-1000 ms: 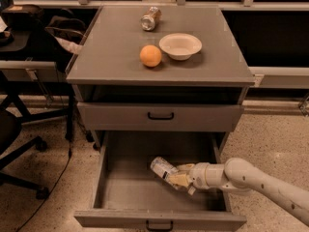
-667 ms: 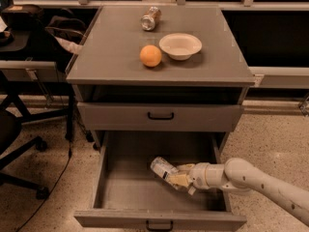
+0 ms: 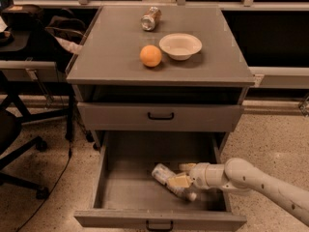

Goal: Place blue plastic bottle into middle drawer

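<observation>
The blue plastic bottle (image 3: 166,177) lies on its side on the floor of the pulled-out middle drawer (image 3: 120,187), right of centre, with its white cap toward the front right. My gripper (image 3: 182,174) reaches into the drawer from the right and sits right over the bottle's middle. Its fingers (image 3: 186,167) are spread, one behind the bottle and one on top of it. They do not look clamped on it. My pale arm (image 3: 251,180) crosses the drawer's right wall.
An orange (image 3: 150,55), a white bowl (image 3: 180,45) and a silver can (image 3: 150,19) sit on the cabinet top. The shallower drawer (image 3: 161,116) above is closed. A black office chair (image 3: 14,134) stands at the left.
The gripper has opened. The gripper stays over the bottle in the drawer, and the bottle has settled a little lower.
</observation>
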Robot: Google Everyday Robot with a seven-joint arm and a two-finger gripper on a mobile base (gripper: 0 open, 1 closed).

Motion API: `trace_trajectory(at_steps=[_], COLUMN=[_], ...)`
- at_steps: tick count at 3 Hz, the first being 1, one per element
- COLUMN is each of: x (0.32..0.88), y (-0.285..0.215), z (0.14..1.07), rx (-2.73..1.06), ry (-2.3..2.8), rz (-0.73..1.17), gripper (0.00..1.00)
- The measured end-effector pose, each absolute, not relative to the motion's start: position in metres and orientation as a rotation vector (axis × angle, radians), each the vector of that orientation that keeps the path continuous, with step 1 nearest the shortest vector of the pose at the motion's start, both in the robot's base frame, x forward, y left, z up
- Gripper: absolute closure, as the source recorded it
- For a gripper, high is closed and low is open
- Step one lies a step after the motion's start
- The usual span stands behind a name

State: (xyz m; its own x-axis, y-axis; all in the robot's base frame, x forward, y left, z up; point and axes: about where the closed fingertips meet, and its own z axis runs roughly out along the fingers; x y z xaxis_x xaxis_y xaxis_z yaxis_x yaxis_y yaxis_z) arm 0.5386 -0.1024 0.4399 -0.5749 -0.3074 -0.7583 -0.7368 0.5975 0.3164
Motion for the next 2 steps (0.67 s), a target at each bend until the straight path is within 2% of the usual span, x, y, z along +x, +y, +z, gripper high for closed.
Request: trace_trajectory(at_steps=[1,2], x=[0.5386,0.5386], y=[-0.1023,-0.1023], z=[0.4399,0.4399], rx=[-0.822,-0.822], ry=[2.159,2.159], rz=[0.832,0.832], gripper=[0.0,0.0])
